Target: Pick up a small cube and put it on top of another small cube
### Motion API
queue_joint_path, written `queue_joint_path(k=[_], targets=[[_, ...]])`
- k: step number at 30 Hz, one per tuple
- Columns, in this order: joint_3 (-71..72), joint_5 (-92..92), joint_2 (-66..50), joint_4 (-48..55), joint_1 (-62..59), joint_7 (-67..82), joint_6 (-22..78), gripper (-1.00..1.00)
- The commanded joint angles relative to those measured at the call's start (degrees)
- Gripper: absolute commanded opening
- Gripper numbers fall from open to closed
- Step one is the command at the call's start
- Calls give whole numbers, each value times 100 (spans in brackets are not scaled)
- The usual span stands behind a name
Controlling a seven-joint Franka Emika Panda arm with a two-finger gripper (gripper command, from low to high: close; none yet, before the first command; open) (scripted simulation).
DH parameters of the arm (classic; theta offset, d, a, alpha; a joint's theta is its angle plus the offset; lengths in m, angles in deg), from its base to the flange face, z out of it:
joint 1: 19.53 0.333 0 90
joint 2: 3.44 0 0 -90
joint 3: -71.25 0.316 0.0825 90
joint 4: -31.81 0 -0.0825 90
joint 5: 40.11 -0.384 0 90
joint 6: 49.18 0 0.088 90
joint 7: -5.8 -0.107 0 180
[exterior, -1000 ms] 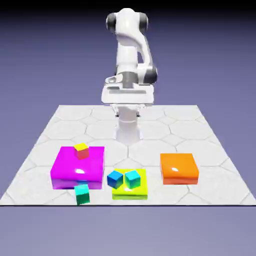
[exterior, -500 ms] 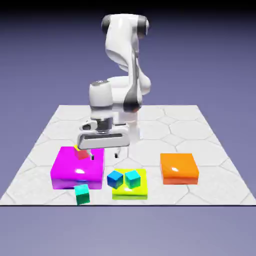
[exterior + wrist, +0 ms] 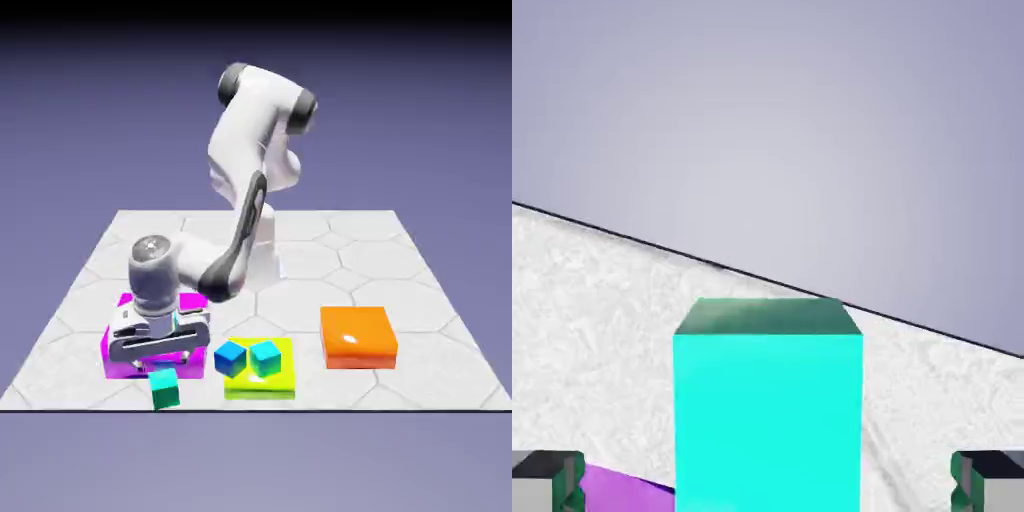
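The small cube point(image 3: 165, 388), dark teal-green, sits on the white table near its front edge, just in front of the magenta block. My gripper point(image 3: 162, 364) hangs low right above it, jaws open and pointing down. In the hand view the cube point(image 3: 768, 400) fills the lower middle, between the two grey fingertips point(image 3: 547, 480) but touching neither. A blue cube point(image 3: 230, 357) and a lighter cyan cube point(image 3: 265, 358) rest side by side on the yellow-green slab, to the exterior view's right of my hand.
A large magenta block point(image 3: 118, 352) lies directly behind the hand, partly hidden by it. The yellow-green slab point(image 3: 262, 385) lies in the middle and an orange block point(image 3: 358, 337) further right. The table's front edge point(image 3: 300, 408) runs close to the teal-green cube.
The arm came down from high near its base to the exterior view's left and front, ending low over the teal-green cube. The jaws stayed open. The hand now hides the yellow cube on the magenta block.
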Motion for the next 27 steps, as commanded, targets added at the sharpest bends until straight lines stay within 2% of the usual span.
queue_joint_path(k=[1,2,3,8,10,23,25,27], targets=[[169,-160,-208,31,-134,101,-172,0],[315,-298,-386,59,-248,187,-321,0],[315,-298,-386,59,-249,187,-321,-100],[-306,351,406,-41,243,-203,332,-100],[75,795,575,25,93,-432,314,-100],[1778,3043,3231,-1256,436,-2894,1064,-100],[1714,2977,3262,-1315,492,-2900,1093,-100],[1767,2827,2887,-1453,433,-2795,596,-100]])
